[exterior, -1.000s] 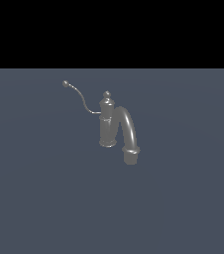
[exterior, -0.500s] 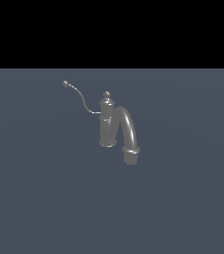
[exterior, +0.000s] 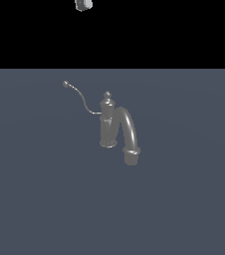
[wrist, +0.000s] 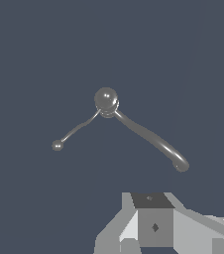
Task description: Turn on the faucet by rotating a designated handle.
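The small grey faucet [exterior: 108, 124] stands upright on the dark floor, its thick arched spout [exterior: 128, 134] curving down toward the exterior view's right. The handle [exterior: 79, 97], a thin curved lever, runs up and to the exterior view's left and ends in a ball tip [exterior: 65, 83]. Only a grey corner of my gripper [exterior: 83, 4] shows, at the exterior view's top edge, high above and far from the faucet. The wrist view looks straight down on the faucet [wrist: 106, 99], the handle [wrist: 77, 130] and the spout [wrist: 153, 141], with grey gripper [wrist: 153, 225] parts at the frame's edge. The jaw gap is not shown.
A flat blue-grey floor [exterior: 45, 199] surrounds the faucet. A black background fills the space above it in the exterior view.
A grey part of my gripper has come into the exterior view at its top edge. The faucet and its handle have not moved.
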`<state>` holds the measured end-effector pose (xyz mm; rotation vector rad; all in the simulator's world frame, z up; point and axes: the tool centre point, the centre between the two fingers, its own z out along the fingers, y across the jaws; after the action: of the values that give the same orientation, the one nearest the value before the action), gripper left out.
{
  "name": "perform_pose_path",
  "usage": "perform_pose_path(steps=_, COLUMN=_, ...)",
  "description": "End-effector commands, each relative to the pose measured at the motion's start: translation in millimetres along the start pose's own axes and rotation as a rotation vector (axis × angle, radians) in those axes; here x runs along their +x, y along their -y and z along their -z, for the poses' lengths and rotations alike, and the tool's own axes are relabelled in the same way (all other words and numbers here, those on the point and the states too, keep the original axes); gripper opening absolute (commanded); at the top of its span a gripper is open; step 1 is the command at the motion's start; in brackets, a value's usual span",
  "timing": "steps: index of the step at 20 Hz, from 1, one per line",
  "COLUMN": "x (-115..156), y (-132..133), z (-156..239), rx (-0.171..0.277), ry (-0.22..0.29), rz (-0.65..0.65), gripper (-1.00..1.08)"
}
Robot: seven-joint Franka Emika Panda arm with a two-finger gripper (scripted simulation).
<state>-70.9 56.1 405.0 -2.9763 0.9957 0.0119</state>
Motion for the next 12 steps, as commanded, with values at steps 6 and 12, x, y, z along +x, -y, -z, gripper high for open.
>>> perform_pose_path(steps=6, x=18, y=37, z=-31, rx=0.002, ry=0.000, rz=-0.168, gripper=-1.00)
perform_pose_path(steps=12, x=30, y=65, z=-59, rx=0.003, ry=0.000, rz=-0.302, gripper=-1.00)
